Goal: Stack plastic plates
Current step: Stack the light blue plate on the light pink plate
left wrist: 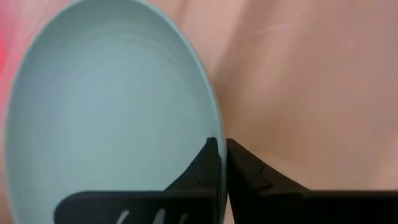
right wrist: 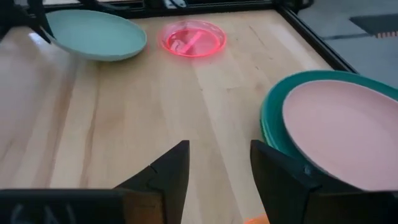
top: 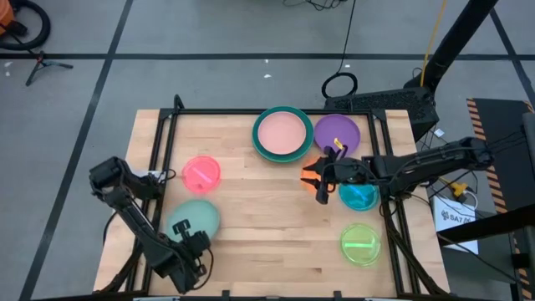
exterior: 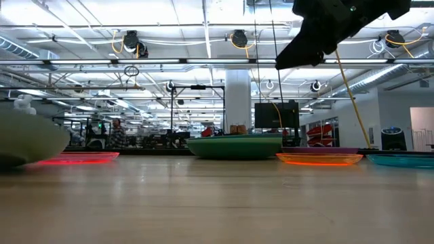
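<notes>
The middle of the desk point(top: 251, 209) lies bare, an open lane from the near edge up toward the far edge. Obstacles ring it: the pink plate on the green plate point(top: 282, 134) and the purple plate point(top: 337, 134) at the far edge, the red translucent plate point(top: 201, 173) and mint plate point(top: 195, 219) on the left, the orange plate point(top: 311, 170), teal plate point(top: 359, 196) and lime plate point(top: 360, 242) on the right, the right tool point(top: 321, 182) above the orange one
</notes>
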